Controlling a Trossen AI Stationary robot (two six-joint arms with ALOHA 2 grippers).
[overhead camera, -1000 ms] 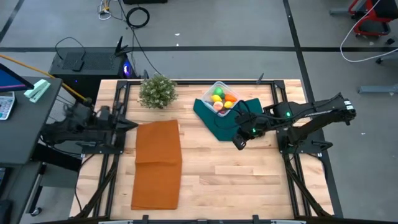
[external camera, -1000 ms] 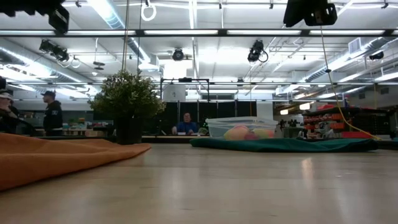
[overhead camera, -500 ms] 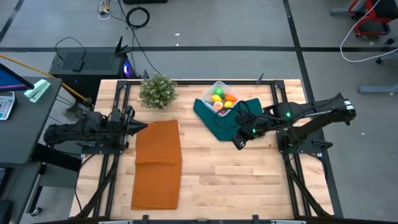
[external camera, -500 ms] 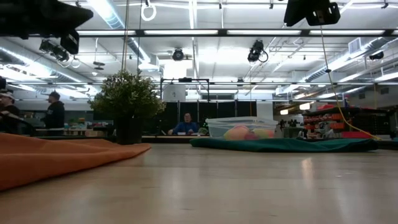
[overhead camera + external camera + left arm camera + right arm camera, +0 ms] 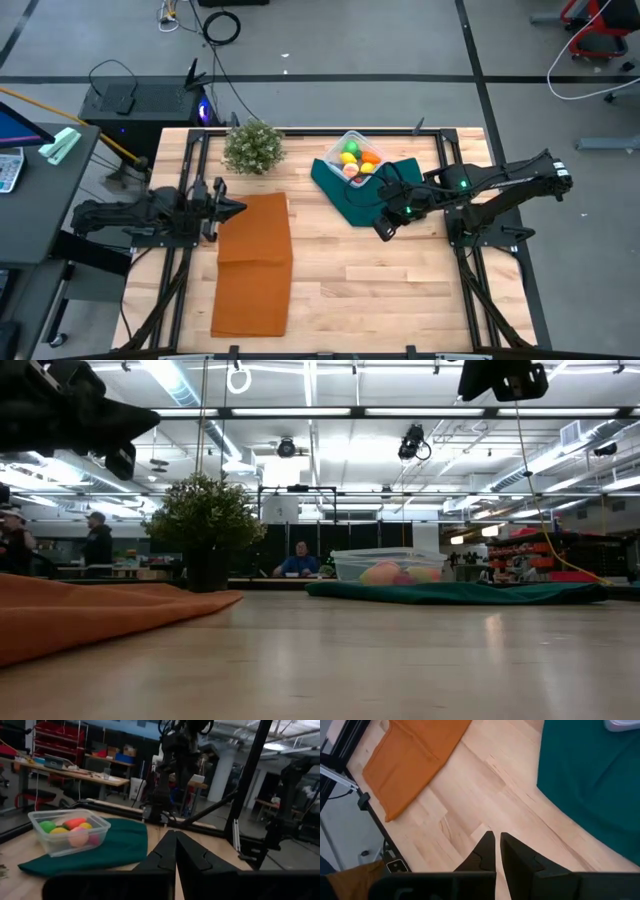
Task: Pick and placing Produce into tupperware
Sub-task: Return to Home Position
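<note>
Reaching farther in from the left edge of the high view than a second ago, the left gripper (image 5: pixel 238 208) now hangs over the upper left corner of the orange cloth (image 5: pixel 255 265), fingers (image 5: pixel 162 852) pressed together on nothing. Right of centre, the right gripper (image 5: pixel 384 232) has not shifted. It hovers above the lower right edge of the dark green cloth (image 5: pixel 343 197), its fingers (image 5: pixel 485 851) drawn close with only a sliver of wooden table (image 5: pixel 380 290) between them, and it is empty.

Just above centre, the tupperware (image 5: pixel 350 135) sits on the upper part of the green cloth with the produce inside: a green ball (image 5: pixel 350 147), a lemon (image 5: pixel 348 158), the carrot (image 5: pixel 370 157), the peach (image 5: pixel 352 170) and a second lemon (image 5: pixel 367 168). A potted plant (image 5: pixel 253 146) stands to its left, well apart. In the low view a person (image 5: pixel 299 561) sits in the room behind the table.
</note>
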